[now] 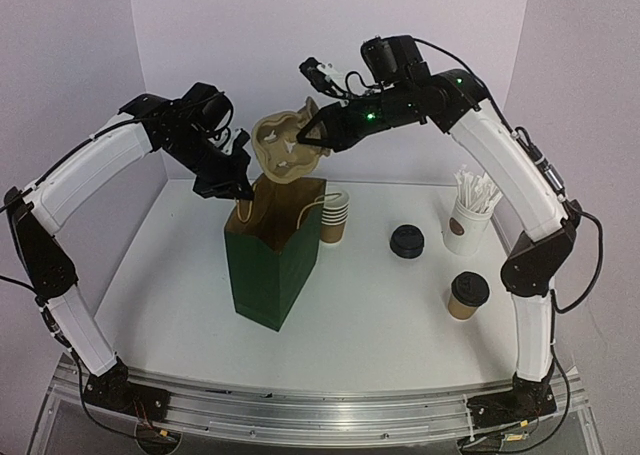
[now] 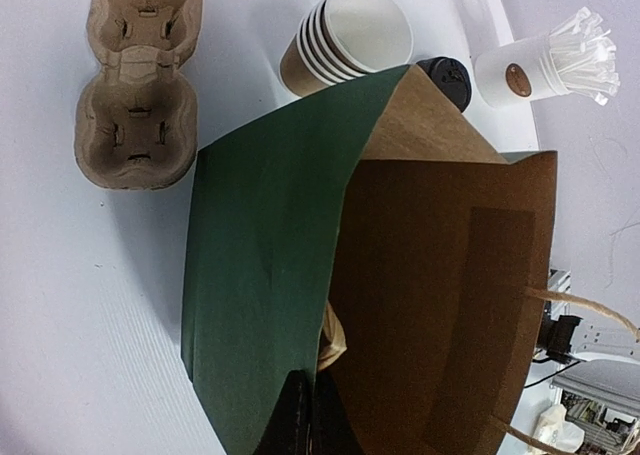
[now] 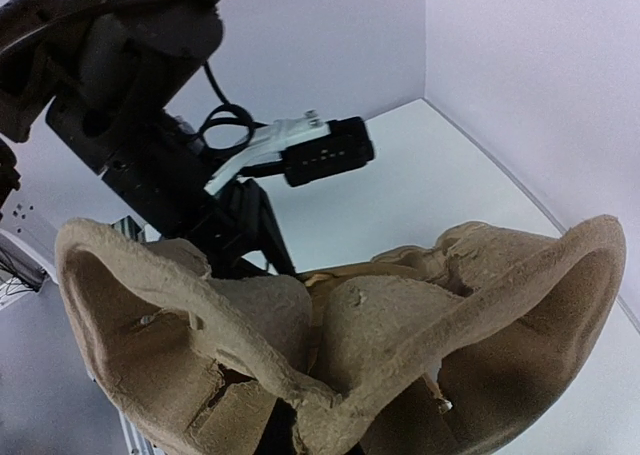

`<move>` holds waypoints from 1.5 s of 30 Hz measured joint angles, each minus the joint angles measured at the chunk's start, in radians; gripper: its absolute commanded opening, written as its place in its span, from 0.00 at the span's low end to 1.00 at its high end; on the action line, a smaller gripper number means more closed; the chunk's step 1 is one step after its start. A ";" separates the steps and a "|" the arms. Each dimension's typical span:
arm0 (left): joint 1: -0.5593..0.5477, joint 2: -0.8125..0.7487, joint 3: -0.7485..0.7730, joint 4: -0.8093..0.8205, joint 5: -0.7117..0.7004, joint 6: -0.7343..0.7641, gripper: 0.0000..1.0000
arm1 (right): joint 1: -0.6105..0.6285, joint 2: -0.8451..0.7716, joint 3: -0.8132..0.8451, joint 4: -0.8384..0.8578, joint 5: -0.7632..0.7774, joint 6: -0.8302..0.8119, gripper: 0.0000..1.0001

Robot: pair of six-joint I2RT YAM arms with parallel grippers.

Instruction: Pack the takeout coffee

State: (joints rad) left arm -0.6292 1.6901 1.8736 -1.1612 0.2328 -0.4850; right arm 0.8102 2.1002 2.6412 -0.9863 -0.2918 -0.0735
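Note:
The takeout coffee (image 1: 467, 295), a brown cup with a black dome lid, stands upright on the table at the right, apart from both grippers. A green paper bag (image 1: 270, 265) stands open in the middle. My left gripper (image 1: 240, 190) is shut on its top rim. In the left wrist view the gripper (image 2: 306, 375) pinches the green wall (image 2: 265, 275), with the brown inside showing. Above the bag's mouth my right gripper (image 1: 318, 135) is shut on a pulp cup carrier (image 1: 285, 145). That carrier (image 3: 400, 335) fills the right wrist view and hides most of the right gripper (image 3: 290, 425).
A stack of lidless brown cups (image 1: 335, 215) stands right behind the bag. A loose black lid (image 1: 407, 241) and a white cup of wrapped sticks (image 1: 470, 215) sit further right. Another pulp carrier (image 2: 135, 75) lies flat on the table past the bag's green side.

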 measured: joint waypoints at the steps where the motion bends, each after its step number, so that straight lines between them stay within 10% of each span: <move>1: 0.000 0.000 0.001 0.000 0.001 -0.004 0.00 | 0.009 0.000 -0.006 0.002 -0.008 0.002 0.00; 25: 0.000 0.000 0.001 0.009 0.056 -0.009 0.00 | 0.058 -0.001 -0.184 -0.028 -0.258 0.163 0.00; 45: -0.001 0.017 0.001 -0.019 0.197 0.072 0.00 | 0.061 0.037 -0.161 -0.198 -0.047 0.111 0.00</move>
State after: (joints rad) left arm -0.6307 1.7072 1.8745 -1.1797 0.4298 -0.4127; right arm 0.8711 2.1372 2.4805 -1.1843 -0.3384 0.0371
